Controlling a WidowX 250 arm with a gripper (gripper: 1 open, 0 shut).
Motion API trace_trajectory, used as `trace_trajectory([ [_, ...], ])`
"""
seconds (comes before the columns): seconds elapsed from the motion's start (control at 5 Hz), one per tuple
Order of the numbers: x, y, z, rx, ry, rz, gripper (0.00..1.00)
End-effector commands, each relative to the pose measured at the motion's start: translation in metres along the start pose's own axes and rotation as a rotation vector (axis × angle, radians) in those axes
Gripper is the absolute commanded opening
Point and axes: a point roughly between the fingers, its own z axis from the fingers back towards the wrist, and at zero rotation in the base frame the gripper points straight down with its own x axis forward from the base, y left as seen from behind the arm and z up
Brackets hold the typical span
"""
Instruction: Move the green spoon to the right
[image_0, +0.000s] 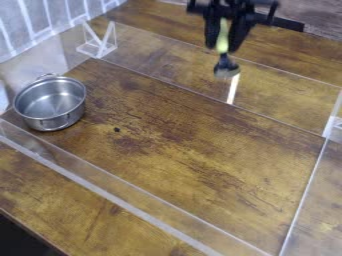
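The black gripper (222, 28) at the upper right of the view is closed on the yellow-green handle of the slim green spoon (223, 52). The spoon hangs clear of the brown wooden desk (201, 140), above its far right part. The long axis of the spoon runs near vertical, with the small round grey metal bowl pointing down and the handle up between the jaws. The round steel pot (50, 102) stands on the desk at the left edge, well apart from the spoon. Clear acrylic walls (310, 190) border the work area.
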Motion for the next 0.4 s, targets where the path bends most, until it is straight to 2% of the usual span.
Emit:
trace_trajectory([
  [0.0,0.010,0.004,0.019,-0.015,-0.078,-0.044,0.00],
  [0.2,0.024,0.010,0.020,0.005,-0.094,-0.073,0.00],
])
